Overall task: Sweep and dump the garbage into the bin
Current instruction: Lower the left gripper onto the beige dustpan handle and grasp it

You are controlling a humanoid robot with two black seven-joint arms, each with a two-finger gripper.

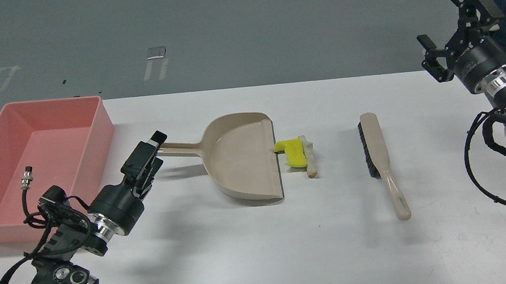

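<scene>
The garbage lies at the open lip of the beige dustpan (243,157): a bright yellow curved piece (294,153) and, touching its right side, a pale whitish wedge (310,158). The salmon-pink bin (97,114) stands at the table's left and looks empty. My left gripper (152,152) is low over the table at the tip of the dustpan's handle (180,148). Its jaws look open, one finger above the handle tip and one below. My right gripper (455,26) is open and empty, raised at the far right.
A beige hand brush (382,160) with black bristles lies right of the garbage, handle toward me. The white table (267,256) has its far edge behind the dustpan. My right arm's body fills the right edge.
</scene>
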